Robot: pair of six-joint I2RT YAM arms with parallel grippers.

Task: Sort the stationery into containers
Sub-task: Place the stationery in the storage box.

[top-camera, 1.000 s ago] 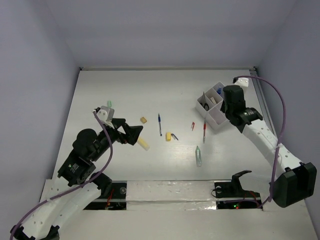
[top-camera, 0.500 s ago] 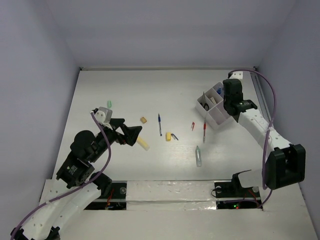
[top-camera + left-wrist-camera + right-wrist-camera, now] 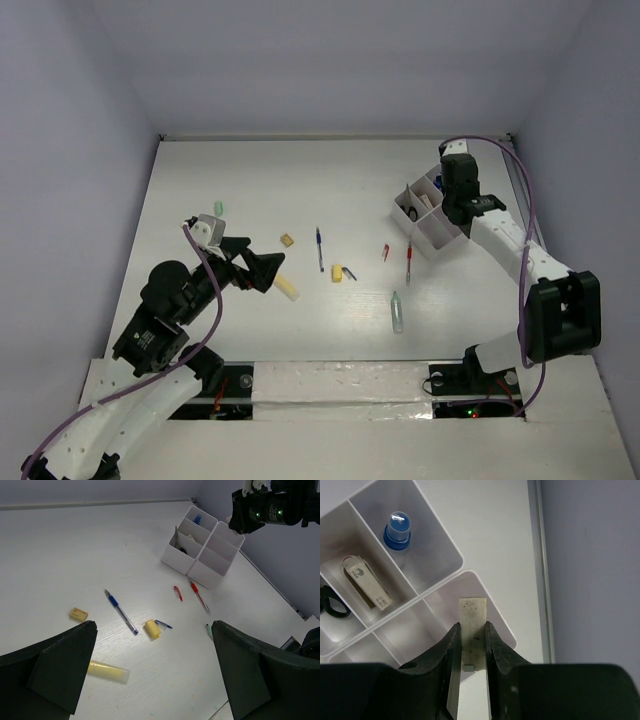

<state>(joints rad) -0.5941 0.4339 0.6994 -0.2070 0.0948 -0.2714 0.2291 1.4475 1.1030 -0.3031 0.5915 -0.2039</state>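
A pale flat strip (image 3: 472, 611) of stationery, speckled with dirt, sits pinched across its narrow width in the right gripper (image 3: 472, 630), its free end poking past the fingertips over the open right-hand compartment of the white organizer tray (image 3: 494, 607) at the table's far right. What kind of item it is cannot be told. It looks thin, light and fairly stiff, so a grip on its two long edges, as here, should serve. Being so slight, it could cling to a finger or tip against the divider when let go.

Neighbouring compartments already hold a blue-capped item (image 3: 398, 529), a cream labelled block (image 3: 366, 582) and, at the view's left edge, black scissor loops (image 3: 331, 602). The tray's thin walls stand close around the drop point and are the nearest thing to catch on.

Loose pieces lie on the table to the left of the tray and nearer than it. A red pen (image 3: 408, 263) and a small red piece (image 3: 385, 252) lie just beside it. A clear tube (image 3: 397, 312) lies nearer. A blue pen (image 3: 319, 248), a short yellow stick (image 3: 337, 272), a long yellow stick (image 3: 288, 288) and a tan eraser (image 3: 287, 239) sit mid-table. The left gripper (image 3: 262, 268) hovers beside the long stick, jaws spread wide and holding nothing.
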